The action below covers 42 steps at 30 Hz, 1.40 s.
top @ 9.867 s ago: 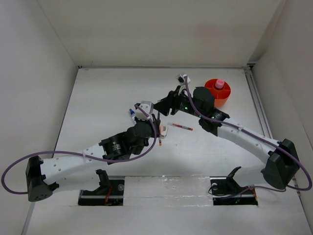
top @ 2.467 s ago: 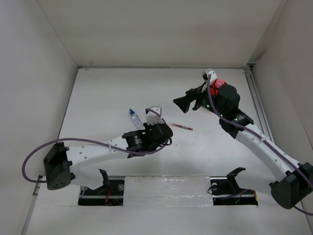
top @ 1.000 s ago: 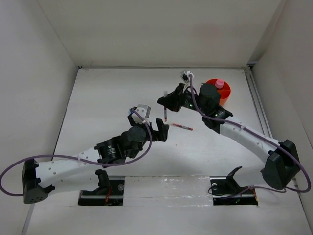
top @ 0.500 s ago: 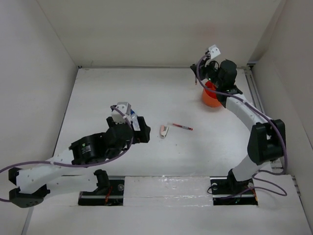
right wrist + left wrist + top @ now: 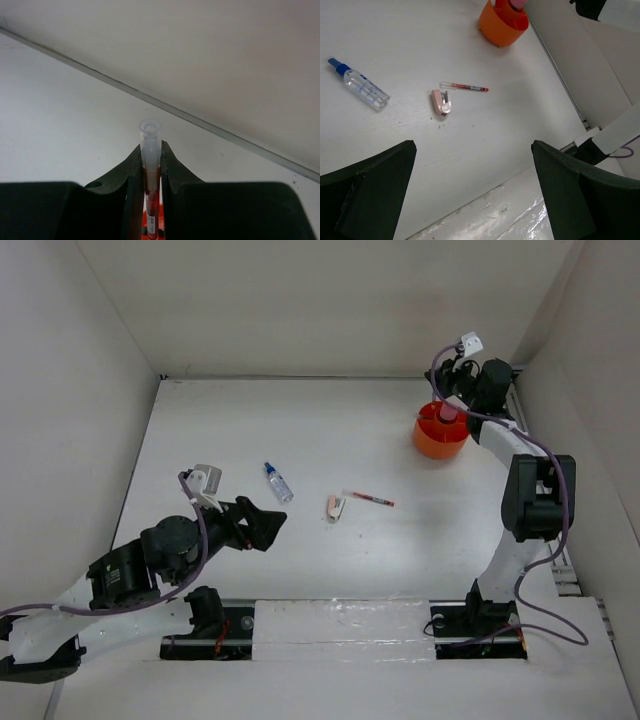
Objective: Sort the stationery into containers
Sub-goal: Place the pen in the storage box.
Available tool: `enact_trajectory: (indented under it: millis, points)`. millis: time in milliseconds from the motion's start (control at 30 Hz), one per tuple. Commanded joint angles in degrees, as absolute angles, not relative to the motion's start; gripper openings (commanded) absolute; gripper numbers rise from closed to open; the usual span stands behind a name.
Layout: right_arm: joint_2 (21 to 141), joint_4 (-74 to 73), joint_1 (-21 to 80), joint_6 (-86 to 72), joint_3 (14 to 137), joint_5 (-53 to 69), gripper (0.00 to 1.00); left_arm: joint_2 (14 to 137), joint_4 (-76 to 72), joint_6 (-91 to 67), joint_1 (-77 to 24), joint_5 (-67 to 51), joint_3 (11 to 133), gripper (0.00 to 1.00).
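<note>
**A:** so what are your jaws doing?

**B:** Your right gripper (image 5: 150,152) has its jaws pinched shut on one clear-capped red pen (image 5: 150,134), over the orange tub (image 5: 432,444) (far right). On your left gripper (image 5: 258,525) they're spread wide, empty. On the worktop (image 5: 250,430): one blue-capped tube (image 5: 362,87), one loose red pen (image 5: 465,87), one pink piece (image 5: 441,102).

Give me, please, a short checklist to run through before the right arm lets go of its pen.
1. Right end effector shut on the pen: ok.
2. Pen tip above the orange tub: ok.
3. Pen clear of the pink-capped tube standing in the tub: cannot tell.
4. Compartment under the pen: cannot tell.
5. Left end effector open and far from the tub: ok.
</note>
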State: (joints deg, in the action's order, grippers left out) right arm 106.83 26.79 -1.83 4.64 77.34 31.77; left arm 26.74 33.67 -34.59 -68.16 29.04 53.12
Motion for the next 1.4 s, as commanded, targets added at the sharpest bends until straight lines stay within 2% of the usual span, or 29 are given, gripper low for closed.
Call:
enact_trajectory:
  millis: [0,233,533,667,1000,1100,1133,1233,1367]
  points:
    - [107.8,33.0,-1.4,4.3,80.7,35.2,0.00,28.6,30.6,-32.3,-68.3,26.6,52.6,1.00]
    - [110.0,34.2,-1.4,4.3,80.7,34.1,0.00,30.1,30.6,-31.7,-68.3,25.2,52.6,1.00]
    - [111.8,35.2,-1.9,4.3,78.9,35.2,0.00,25.3,28.7,-30.6,-68.3,23.9,52.1,1.00]
    - [111.8,35.8,-1.9,3.8,78.4,35.2,0.08,24.8,28.7,-30.6,-68.3,23.3,52.1,1.00]
    - [111.8,37.6,-2.5,3.3,75.8,34.6,0.10,24.3,28.2,-30.1,-68.3,22.2,51.6,1.00]
    - [110.6,37.6,-2.5,3.3,75.3,35.2,0.25,23.7,27.7,-30.1,-68.3,22.2,51.6,1.00]
    - [110.6,37.6,-2.5,3.3,75.3,35.2,0.37,23.7,27.7,-30.1,-68.3,22.2,51.6,1.00]
    - [110.0,37.6,-2.5,3.3,74.7,34.7,0.50,23.2,27.7,-29.5,-68.3,22.2,51.6,1.00]
    - [108.9,37.6,-3.5,2.6,73.7,35.2,0.54,23.2,27.7,-29.5,-68.3,22.2,51.6,1.00]
